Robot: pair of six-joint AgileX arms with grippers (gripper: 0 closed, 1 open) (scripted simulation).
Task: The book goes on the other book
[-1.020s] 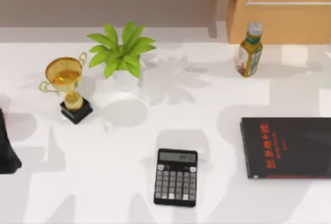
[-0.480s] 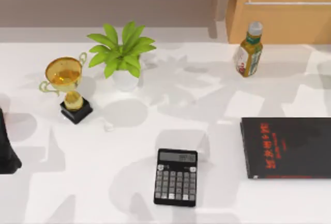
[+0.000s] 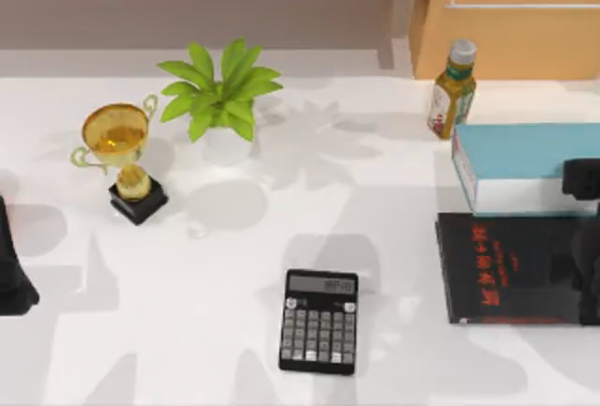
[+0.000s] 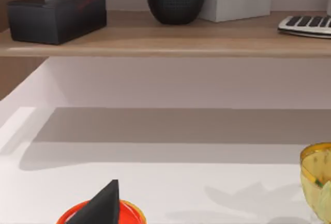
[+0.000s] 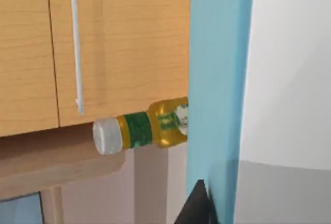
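Left arm (image 3: 14,265) parked at the bench's (image 3: 281,209) left edge; gripper state: can't tell. At the right edge, the book (image 3: 525,167) is held by the right gripper (image 3: 586,190), overlapping the far edge of the other book (image 3: 511,265). Right wrist view adds the teal cover (image 5: 217,79) close up, with the bottle (image 5: 139,128) behind.

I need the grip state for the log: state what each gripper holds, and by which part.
The right gripper holds the light blue book at its right end, above the black book. The left arm sits parked at the table's left edge.
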